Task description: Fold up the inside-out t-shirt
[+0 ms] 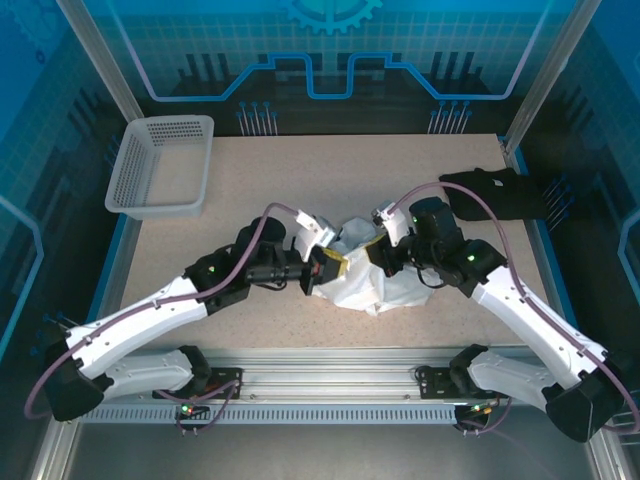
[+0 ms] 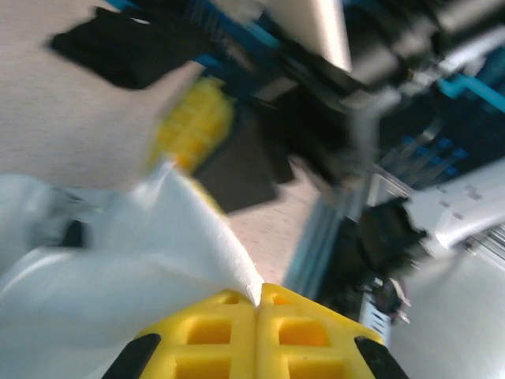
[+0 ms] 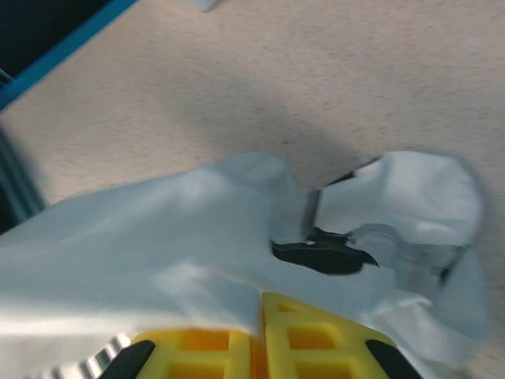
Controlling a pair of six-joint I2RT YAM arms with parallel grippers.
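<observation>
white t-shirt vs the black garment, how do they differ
The white t-shirt is crumpled in the middle; the black garment lies flatter at the far right edge. The white t-shirt is pinched by the left gripper and right gripper; the black garment is untouched. Both are cloth.

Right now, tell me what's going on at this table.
Two robot arms are handling a crumpled white t-shirt in the middle of the table. The left claw is shut on a fold of cloth; the right claw looks pinched on another edge. The shirt is bunched, not yet folded. A black garment lies far right, a white basket far left.
</observation>
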